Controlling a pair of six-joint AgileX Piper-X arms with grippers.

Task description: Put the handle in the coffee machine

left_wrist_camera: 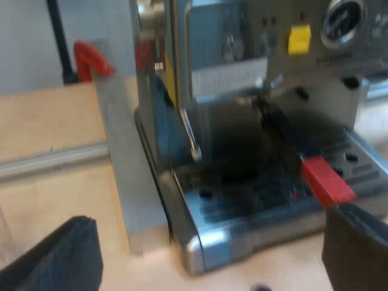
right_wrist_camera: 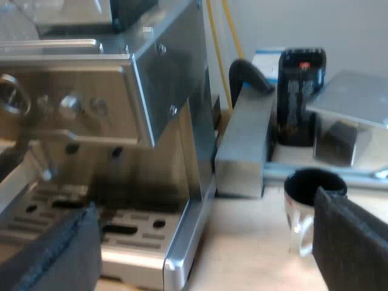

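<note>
Our left tool (left_wrist_camera: 207,218) stands open, its two black fingers (left_wrist_camera: 54,257) spread wide before the drip tray (left_wrist_camera: 242,206) of the espresso machine (left_wrist_camera: 242,73). We see the dark handle (left_wrist_camera: 282,130) slanting out from under the machine's front, over the tray. Its red end (left_wrist_camera: 326,180) sits just beside one finger, not between the two. Our right tool (right_wrist_camera: 205,203) is open too, facing the tray, with a mug (right_wrist_camera: 303,200) on the surface (right_wrist_camera: 242,242) close by one finger.
</note>
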